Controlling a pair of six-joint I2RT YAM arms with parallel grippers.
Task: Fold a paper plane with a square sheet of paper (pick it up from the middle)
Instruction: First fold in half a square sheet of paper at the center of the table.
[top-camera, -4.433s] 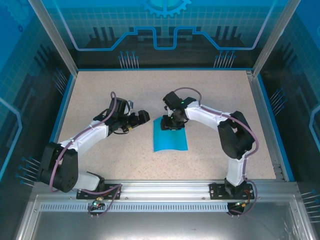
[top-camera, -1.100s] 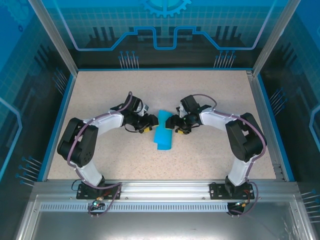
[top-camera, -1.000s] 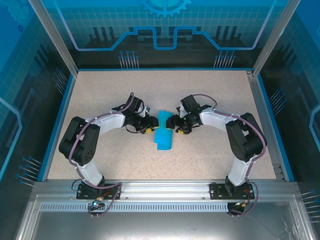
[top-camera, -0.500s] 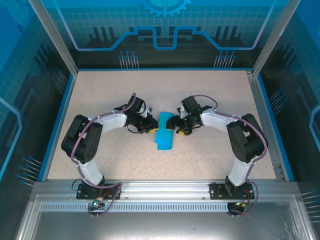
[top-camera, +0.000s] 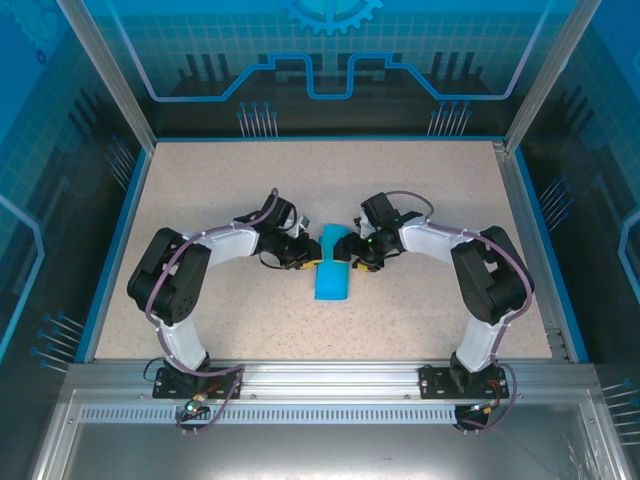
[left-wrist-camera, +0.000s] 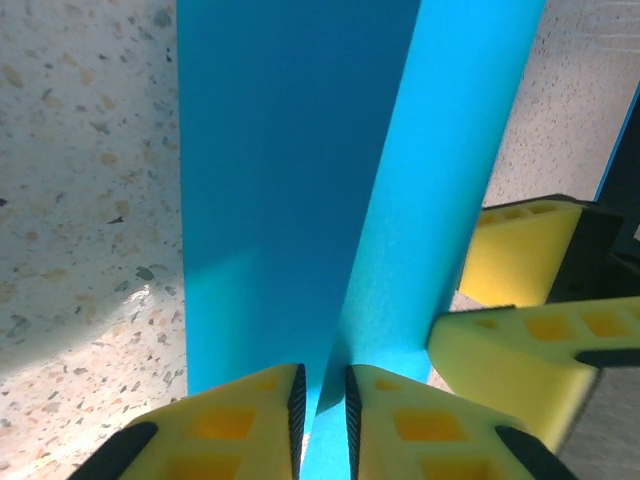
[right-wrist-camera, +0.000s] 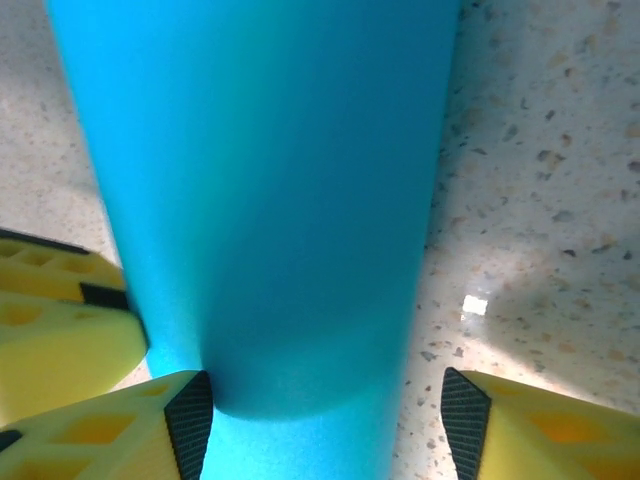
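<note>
Blue-printed panels on an aluminium frame wall in the stall. Its floor is a speckled beige bench.

Item one: left arm, white shell with black joints, reaching from its own side to the middle of the bench. Left hand: yellow fingers set together with only a slit between them. An edge of the paper shows through that slit, not pinched.

Item two: right arm, in a mirrored pose, meeting the other at mid-bench. Right hand: fingers stand well apart, astride the paper. One fingertip touches the paper's side. The other stands clear of it, with bare bench showing between. No grip.

Item three: square sheet of paper, plain cyan-blue and unmarked, doubled over into a long narrow band, curved across its width rather than pressed flat. It lies directly between the two hands. Seen from the left wrist, it runs straight ahead from that hand's fingertips, a lighter strip of it leading into the slit. The right hand's fingers sit just beside the band's far edge. A short part of the band reaches beyond the two hands. The longer part runs back past them toward the arm bases.
</note>
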